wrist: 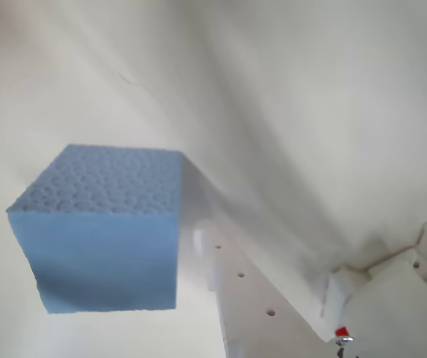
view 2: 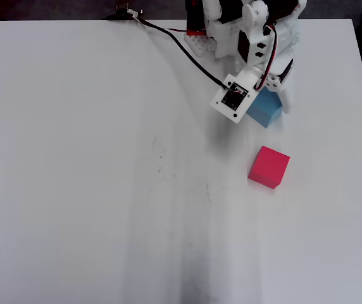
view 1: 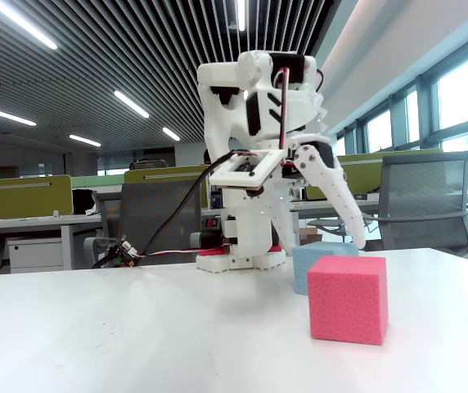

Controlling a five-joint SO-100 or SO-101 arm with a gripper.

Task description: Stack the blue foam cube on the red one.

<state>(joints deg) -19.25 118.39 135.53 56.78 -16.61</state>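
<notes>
1. Two foam cubes sit on the white table [view 2: 73,158], both toward the right side in the overhead view, with the arm's base [view 2: 200,38] at about 12 o'clock of the tabletop.
2. In the overhead view, a black cable [view 2: 174,41] runs from the table's top edge across to the wrist board [view 2: 233,98], which hangs over the near-left corner of the blue foam cube [view 2: 266,109].
3. The blue foam cube rests on the table directly under the wrist, well apart from the red one [view 2: 269,167], which lies at roughly 6 o'clock from it.
4. In the wrist view the blue foam cube [wrist: 105,239] fills the lower left, its pitted top face showing; one white finger [wrist: 236,291] runs along its right side, touching or just beside it, and only a sliver of the other shows at the left edge.
5. The gripper [view 1: 344,233] straddles the blue cube with its jaws spread about the cube's width; I cannot tell whether they are pressing on it.
6. In the fixed view the red one [view 1: 348,299] stands in front, partly hiding the blue foam cube [view 1: 312,262] behind it, and one white finger [view 1: 340,201] slants down to that cube's top right corner.
</notes>
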